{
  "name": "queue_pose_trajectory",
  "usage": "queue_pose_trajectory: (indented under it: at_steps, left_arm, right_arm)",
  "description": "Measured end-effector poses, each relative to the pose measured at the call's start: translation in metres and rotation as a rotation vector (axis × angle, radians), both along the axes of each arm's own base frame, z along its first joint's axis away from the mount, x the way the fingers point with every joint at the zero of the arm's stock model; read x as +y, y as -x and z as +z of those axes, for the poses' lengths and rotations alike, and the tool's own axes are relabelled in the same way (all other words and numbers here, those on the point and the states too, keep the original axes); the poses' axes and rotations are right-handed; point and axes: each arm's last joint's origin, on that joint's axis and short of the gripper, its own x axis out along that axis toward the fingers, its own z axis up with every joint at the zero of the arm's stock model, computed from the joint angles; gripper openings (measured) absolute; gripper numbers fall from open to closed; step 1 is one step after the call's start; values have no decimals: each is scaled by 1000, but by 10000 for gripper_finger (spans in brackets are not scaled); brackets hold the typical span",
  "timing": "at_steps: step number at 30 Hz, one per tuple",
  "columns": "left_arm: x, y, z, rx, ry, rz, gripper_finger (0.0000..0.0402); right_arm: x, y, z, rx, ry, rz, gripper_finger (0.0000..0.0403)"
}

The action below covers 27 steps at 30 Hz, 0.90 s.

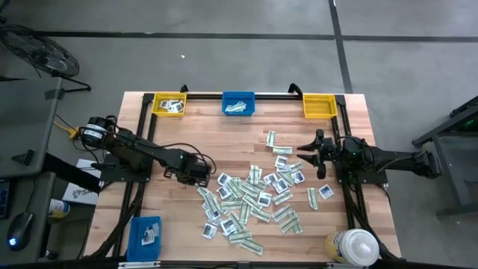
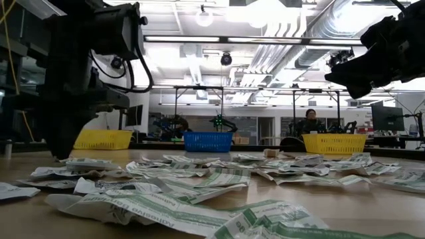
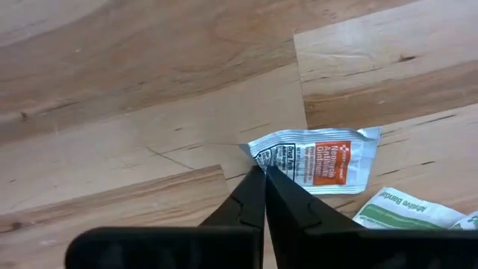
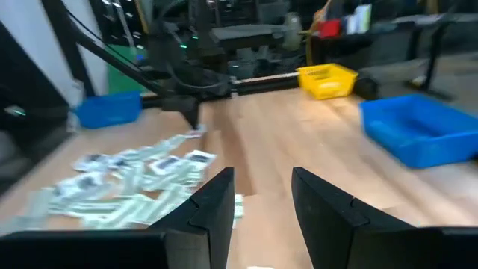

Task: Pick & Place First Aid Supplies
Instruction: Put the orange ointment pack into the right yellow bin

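The first aid supplies point(image 1: 254, 198) lie scattered flat over the middle of the wooden table, white squarish packets and green-and-white strips. At the pile's left edge my left gripper point(image 1: 203, 178) points straight down, shut on a white packet with an orange label point(image 3: 321, 161). A green-and-white strip point(image 3: 407, 209) lies beside that packet. My right gripper point(image 1: 306, 153) hangs level above the table's right side, open, with nothing between its fingers point(image 4: 216, 202). My left gripper pinches the white-and-orange packet at a corner of one short end point(image 3: 259, 158) between its two shut fingertips. The fingers come from above, pointing down. The packet still lies flat on the table, its other end stretching away from the fingers.
Along the far edge stand a yellow bin point(image 1: 169, 104), a blue bin point(image 1: 239, 103) and another yellow bin point(image 1: 319, 105). A blue bin point(image 1: 145, 235) sits at the near left, and a white-capped bottle point(image 1: 353, 246) at the near right. Bare wood lies between pile and far bins.
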Motion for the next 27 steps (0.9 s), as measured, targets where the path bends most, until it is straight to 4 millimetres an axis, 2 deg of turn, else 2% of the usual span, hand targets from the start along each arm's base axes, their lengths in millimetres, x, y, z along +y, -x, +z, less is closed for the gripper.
queue_pose_trajectory:
  at_steps: [6,12,17,27]
  left_arm:
    - [0,-8,15,-73,-40,-9,1]
    - [2,-21,37,-200,-154,-6,0]
    - [1,-31,49,-265,-194,-49,0]
    - [0,-50,66,-432,-317,-178,0]
  right_arm:
    - [-3,1,1,8,81,-111,129]
    - [-4,1,1,-25,-92,-141,129]
    - [-4,0,2,-44,-136,-136,129]
    - [-4,0,6,-157,-589,-158,129]
